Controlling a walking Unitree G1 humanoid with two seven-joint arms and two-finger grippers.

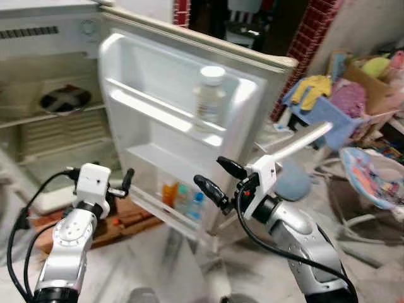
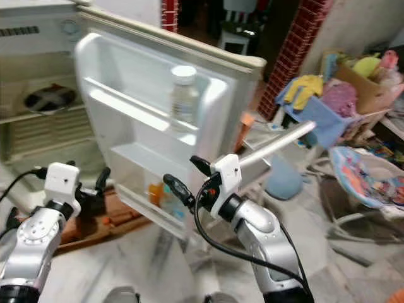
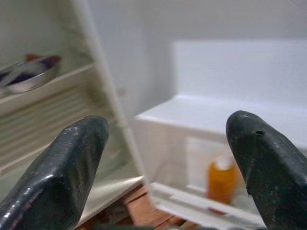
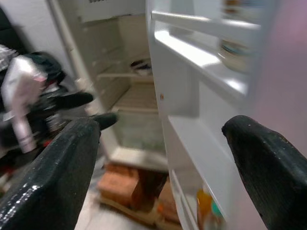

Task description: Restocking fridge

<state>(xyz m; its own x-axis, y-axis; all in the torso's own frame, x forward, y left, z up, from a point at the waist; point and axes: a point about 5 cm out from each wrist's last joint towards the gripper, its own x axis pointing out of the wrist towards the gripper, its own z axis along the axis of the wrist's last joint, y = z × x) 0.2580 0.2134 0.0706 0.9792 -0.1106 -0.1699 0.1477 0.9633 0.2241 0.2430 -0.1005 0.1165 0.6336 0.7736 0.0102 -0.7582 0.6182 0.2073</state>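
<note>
the fridge (image 1: 44,95) stands open with its door (image 1: 189,126) swung wide toward the robot, and both grippers are raised in front of it carrying nothing, so this reads as the approach step, before any item has been picked up for stocking. the left gripper (image 1: 120,184) hovers near the door's lower hinge-side corner, jaws apart and empty; the right gripper (image 1: 218,178) hangs just off the door's outer edge, jaws also apart and empty. the door already holds a tall white-capped jar (image 1: 209,95) on its upper shelf and, in the bottom shelf, an orange bottle (image 1: 168,192) beside what look like blue-capped ones (image 1: 196,206). inside the cabinet a dish (image 1: 63,100) sits on a wire shelf, with bare shelf space around and below it. the next move likely calls for finding something to load, since no loose stock lies within reach here; what is in the clutter (image 1: 353,88) well off to the right is too unclear to say. room is tight: the right arm is close to the door's free edge and its shelf rails, while the middle door shelf has open space for a new item.
</note>
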